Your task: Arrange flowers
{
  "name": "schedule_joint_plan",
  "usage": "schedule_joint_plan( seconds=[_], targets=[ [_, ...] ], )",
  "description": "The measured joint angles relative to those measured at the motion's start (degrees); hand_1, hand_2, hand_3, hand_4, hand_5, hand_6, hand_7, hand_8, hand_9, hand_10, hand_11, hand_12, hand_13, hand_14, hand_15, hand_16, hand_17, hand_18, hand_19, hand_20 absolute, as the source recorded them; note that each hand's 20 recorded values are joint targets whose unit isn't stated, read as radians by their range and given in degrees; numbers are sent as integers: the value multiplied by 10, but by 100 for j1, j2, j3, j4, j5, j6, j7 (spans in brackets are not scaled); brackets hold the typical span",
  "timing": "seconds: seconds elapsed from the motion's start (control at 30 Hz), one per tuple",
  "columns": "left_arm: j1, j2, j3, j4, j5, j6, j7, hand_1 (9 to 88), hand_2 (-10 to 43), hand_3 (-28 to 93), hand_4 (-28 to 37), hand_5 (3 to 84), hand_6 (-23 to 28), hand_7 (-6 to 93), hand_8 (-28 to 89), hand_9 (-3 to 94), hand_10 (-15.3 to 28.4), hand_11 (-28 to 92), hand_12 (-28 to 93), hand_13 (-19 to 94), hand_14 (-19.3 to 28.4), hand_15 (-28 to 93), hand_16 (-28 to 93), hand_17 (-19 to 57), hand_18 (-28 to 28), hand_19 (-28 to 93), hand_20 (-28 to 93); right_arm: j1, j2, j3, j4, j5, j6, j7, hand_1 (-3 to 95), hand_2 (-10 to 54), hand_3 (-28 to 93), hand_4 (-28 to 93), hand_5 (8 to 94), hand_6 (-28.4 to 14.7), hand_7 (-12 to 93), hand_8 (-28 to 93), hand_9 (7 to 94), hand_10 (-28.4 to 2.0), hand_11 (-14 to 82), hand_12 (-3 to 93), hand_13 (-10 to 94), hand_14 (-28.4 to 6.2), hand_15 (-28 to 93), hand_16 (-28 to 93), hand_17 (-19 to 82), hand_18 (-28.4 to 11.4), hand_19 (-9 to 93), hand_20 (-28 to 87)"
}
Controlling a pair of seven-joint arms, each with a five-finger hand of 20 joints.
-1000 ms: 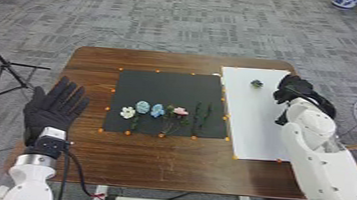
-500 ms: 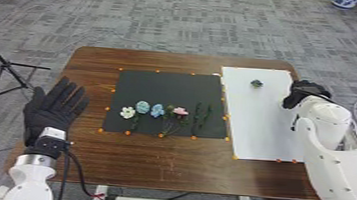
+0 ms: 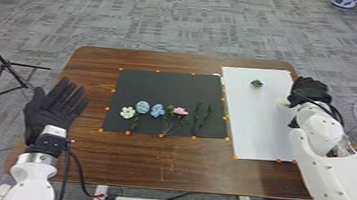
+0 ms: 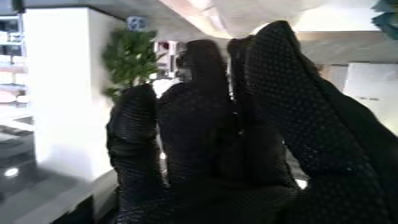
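From where I'm standing, the brown rectangular wooden table (image 3: 153, 169) has visible grain and a faint sheen. Reading it as a clock, the flat black square mat (image 3: 167, 87) near the centre looks matt, and the long white rectangular sheet (image 3: 253, 122) at three looks smooth. The left hand (image 3: 50, 111) at nine and the right hand (image 3: 310, 90) at three wear black fabric; in the right wrist view, that glove is rough with fine raised dots. The white rounded arm shell (image 3: 331, 167) at four looks like smooth plastic.

left hand (image 3: 53, 111) open; right hand (image 3: 310, 90) closing
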Motion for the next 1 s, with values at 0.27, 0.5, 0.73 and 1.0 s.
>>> schedule_joint_plan(
  seconds=[0.27,0.5,0.73,1.0],
  targets=[
    [-7,14,-1,-4,-15,27,70,251,205,652,-283,432,84,103,-93,358,138,196,71,276,147,244,-46,-66,148,389,89,-72,-6,6,45,-43,-65,-1,621,-95,592,-283,744,22,243,-29,761,-73,85,230,751,-62,711,308,408,-209,831,389],
    [-6,12,2,-6,-15,23,68,252,205,651,-283,431,83,102,-94,358,137,196,71,276,146,244,-47,-66,148,388,88,-72,-13,2,105,-28,115,12,627,-95,620,-283,781,12,316,24,809,-70,37,283,765,-56,705,305,415,-205,833,389],
    [2,8,0,-12,-12,19,68,250,205,654,-283,429,82,101,-94,357,137,195,70,275,146,244,-47,-66,148,388,88,-156,-8,-47,73,37,558,-20,619,-95,641,-283,758,1,333,63,802,-68,37,294,763,-55,697,308,416,-204,832,388],
    [-3,6,0,-12,-4,12,68,252,204,652,-283,427,81,99,-93,356,137,192,69,275,146,240,-48,-66,148,388,87,-260,57,-216,-375,398,765,-196,610,-95,660,-283,754,-1,337,61,799,-68,37,293,760,-55,693,308,412,-204,830,387]
  ],
)
